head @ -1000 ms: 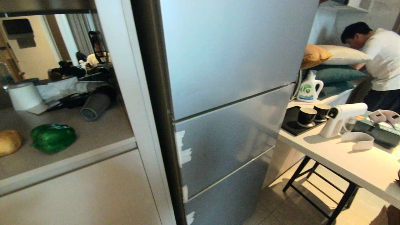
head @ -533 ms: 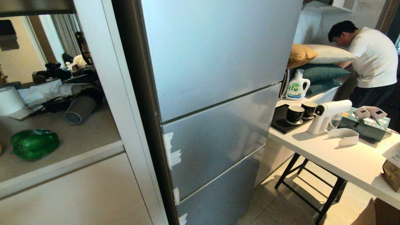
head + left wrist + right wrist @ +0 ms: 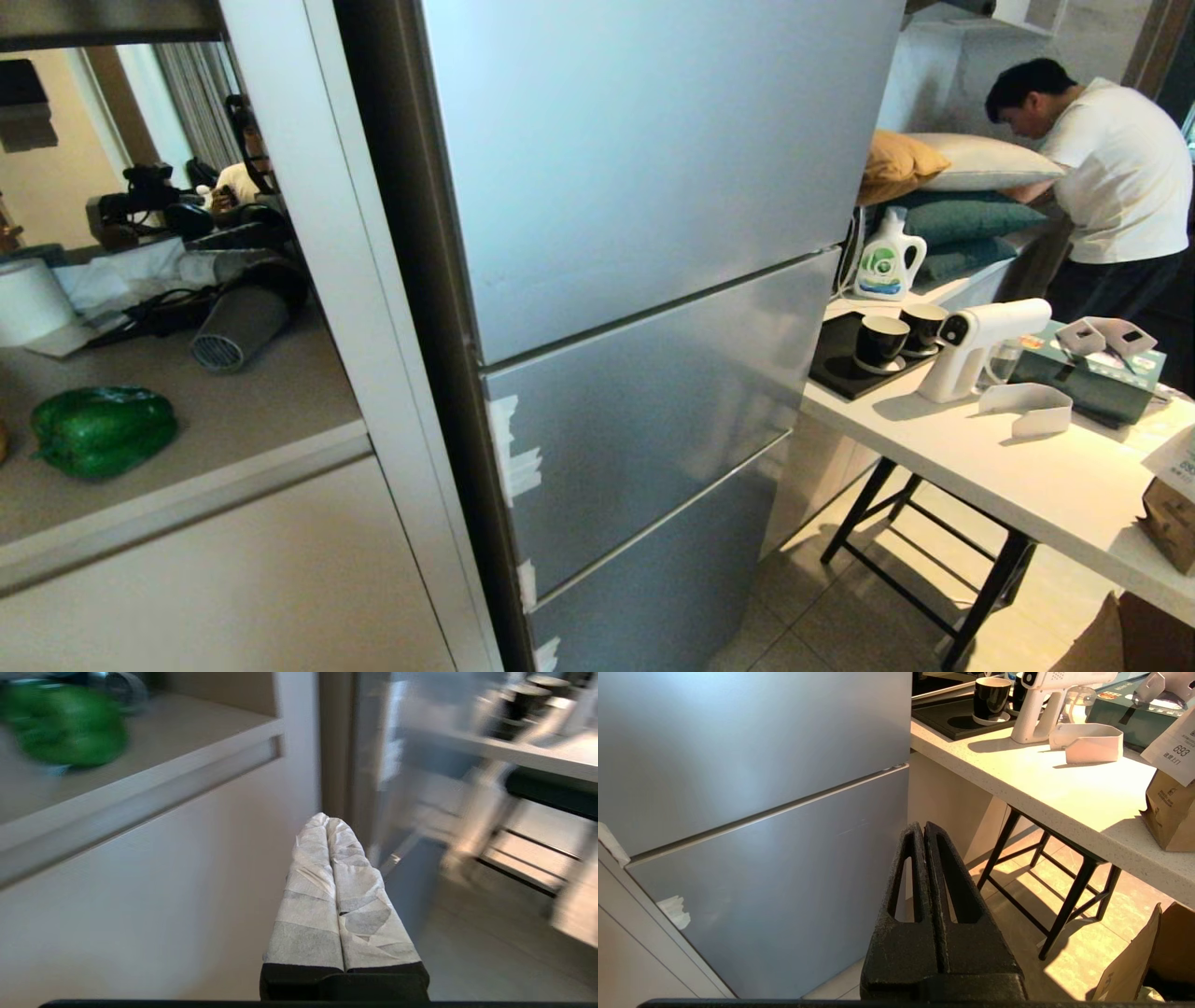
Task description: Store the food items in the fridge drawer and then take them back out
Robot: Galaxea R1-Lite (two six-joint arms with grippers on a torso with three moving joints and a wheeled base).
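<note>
While both my grippers hang empty with fingers pressed together, the left gripper (image 3: 328, 821) has the green bell pepper (image 3: 65, 730) on the surface (image 3: 154, 732) beyond its fingers, and the right gripper (image 3: 920, 828) faces the closed silver-grey fridge (image 3: 752, 765).

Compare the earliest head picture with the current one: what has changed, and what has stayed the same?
The camera swung right, so everything slid left in view: the green bell pepper sits nearer the edge and the potato is nearly out of view. Nothing was grasped or released. The fridge remains closed, and the pepper stays on the counter.
</note>
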